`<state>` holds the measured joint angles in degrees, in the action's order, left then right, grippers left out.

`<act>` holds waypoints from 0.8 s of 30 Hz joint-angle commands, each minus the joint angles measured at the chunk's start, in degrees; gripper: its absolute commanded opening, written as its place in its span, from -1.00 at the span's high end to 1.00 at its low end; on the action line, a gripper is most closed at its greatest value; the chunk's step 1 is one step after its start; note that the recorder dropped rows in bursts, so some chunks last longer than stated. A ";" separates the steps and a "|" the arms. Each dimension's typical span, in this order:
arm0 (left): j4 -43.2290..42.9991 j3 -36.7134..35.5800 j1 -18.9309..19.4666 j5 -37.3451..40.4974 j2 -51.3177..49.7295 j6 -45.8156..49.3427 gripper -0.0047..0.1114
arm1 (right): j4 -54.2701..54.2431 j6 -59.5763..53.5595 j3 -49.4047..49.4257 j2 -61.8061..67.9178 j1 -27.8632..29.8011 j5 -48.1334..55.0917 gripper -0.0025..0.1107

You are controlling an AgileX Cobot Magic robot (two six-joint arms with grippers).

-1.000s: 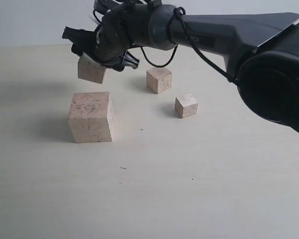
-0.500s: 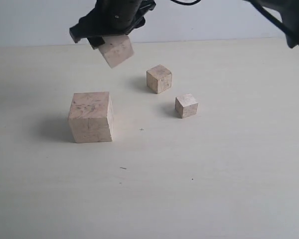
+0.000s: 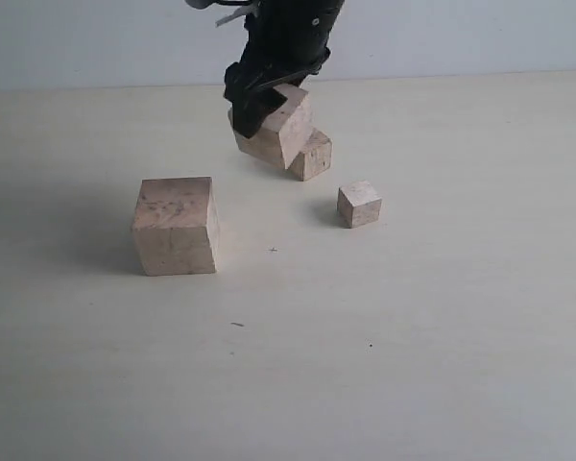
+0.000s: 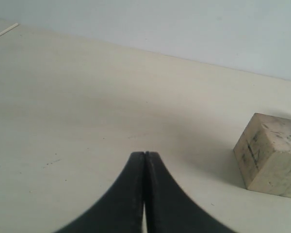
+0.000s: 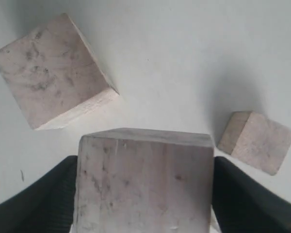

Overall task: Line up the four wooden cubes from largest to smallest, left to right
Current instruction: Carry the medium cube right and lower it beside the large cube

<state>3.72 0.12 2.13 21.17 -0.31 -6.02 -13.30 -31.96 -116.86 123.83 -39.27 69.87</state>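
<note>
The right gripper point(image 5: 144, 204) clamps the second-largest cube point(image 3: 276, 130), tilted, near the far edge of the surface point(image 3: 442, 327). Lowered askew, it could knock the third cube point(image 3: 317, 159) just beside it.

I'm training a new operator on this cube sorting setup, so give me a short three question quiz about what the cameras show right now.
1. True or false: the left tool is open.
2. Which cube does the right tool hold? A largest, B second-largest, C smallest.
3. How many cubes lie free of any tool?
Key: 1 false, it is shut. 2 B. 3 three: the largest cube, the third cube and the smallest cube.
</note>
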 commanded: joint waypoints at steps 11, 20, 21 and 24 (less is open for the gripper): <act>-0.11 -0.12 -0.18 -0.32 0.31 -0.08 0.92 | -12.38 -37.40 10.38 -1.81 3.65 0.10 0.96; -0.11 -0.12 -0.18 -0.32 0.31 -0.08 0.92 | -16.95 -45.54 14.91 0.08 3.55 0.10 0.96; -0.11 -0.12 -0.18 -0.32 0.31 -0.08 0.92 | -17.41 -45.54 14.91 0.76 3.39 0.10 0.96; -0.11 -0.12 -0.18 -0.32 0.31 -0.08 0.92 | -17.90 -45.41 14.91 2.51 2.91 0.10 0.96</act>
<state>3.72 0.12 2.13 21.17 -0.31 -6.02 -29.67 -76.83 -102.20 125.10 -35.90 70.21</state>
